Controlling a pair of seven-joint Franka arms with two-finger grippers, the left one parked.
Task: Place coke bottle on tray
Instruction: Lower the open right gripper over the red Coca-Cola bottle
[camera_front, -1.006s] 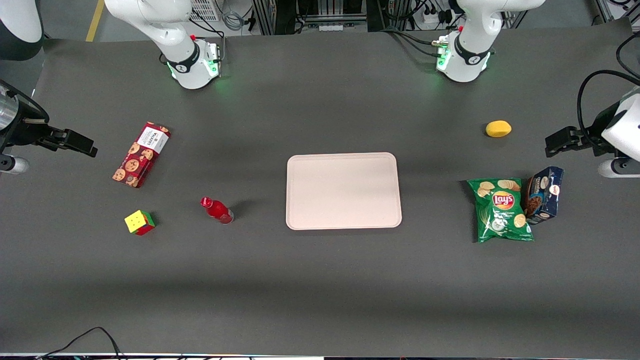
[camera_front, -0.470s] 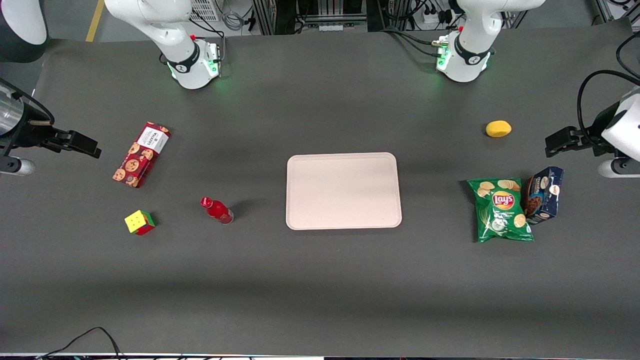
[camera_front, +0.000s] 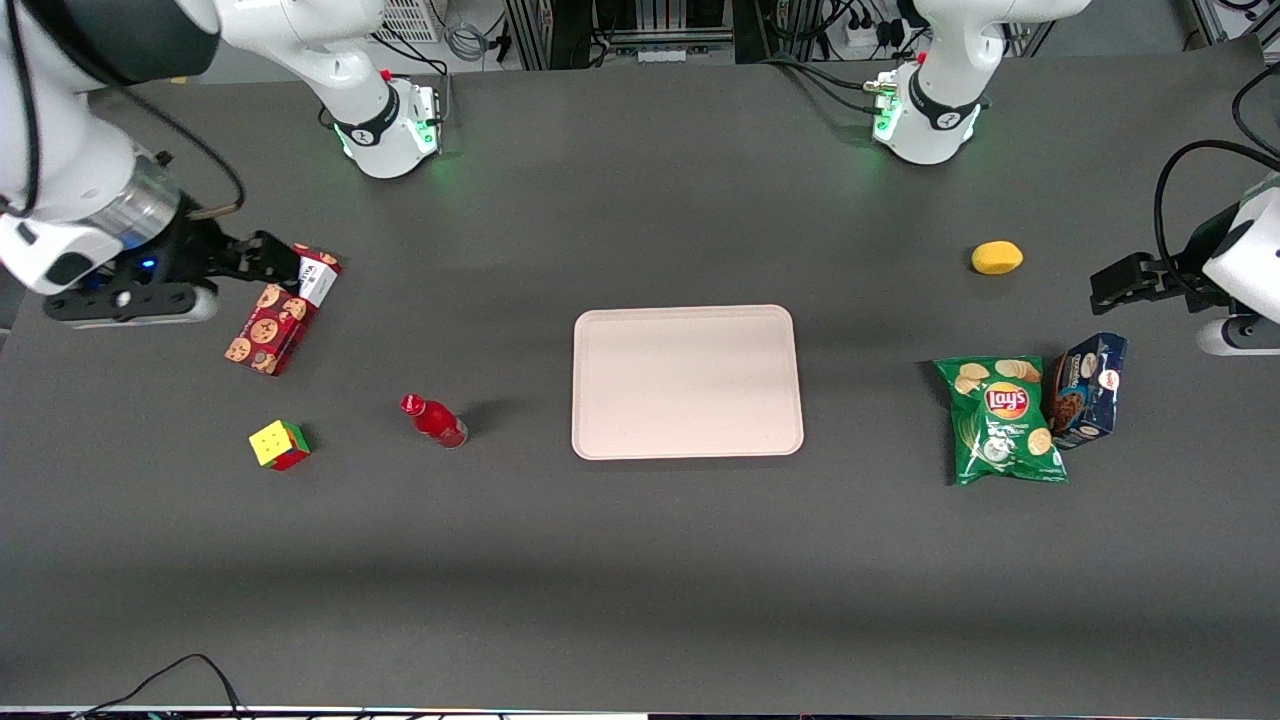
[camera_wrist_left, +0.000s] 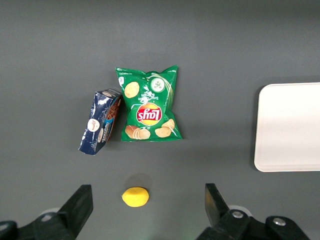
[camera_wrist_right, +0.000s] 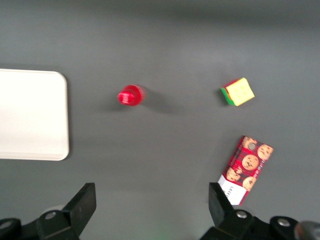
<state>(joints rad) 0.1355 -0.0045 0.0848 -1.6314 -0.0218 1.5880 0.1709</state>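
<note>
The coke bottle (camera_front: 433, 420) is small and all red. It stands on the dark table between the colourful cube and the tray, nearer the front camera than the cookie box. In the right wrist view I see it from above (camera_wrist_right: 130, 95). The pale pinkish tray (camera_front: 687, 381) lies flat mid-table with nothing on it, and one end of it shows in the right wrist view (camera_wrist_right: 30, 115). My gripper (camera_front: 275, 258) hovers open and empty over the cookie box's farther end, well apart from the bottle. Its fingers stand wide apart in the wrist view (camera_wrist_right: 152, 207).
A red cookie box (camera_front: 282, 309) and a colourful cube (camera_front: 279, 444) lie toward the working arm's end. A green Lay's bag (camera_front: 1003, 419), a blue box (camera_front: 1088, 390) and a yellow lemon (camera_front: 996, 257) lie toward the parked arm's end.
My right arm has swung in from the table's end, so the gripper is now over the cookie box's end. The objects have not moved.
</note>
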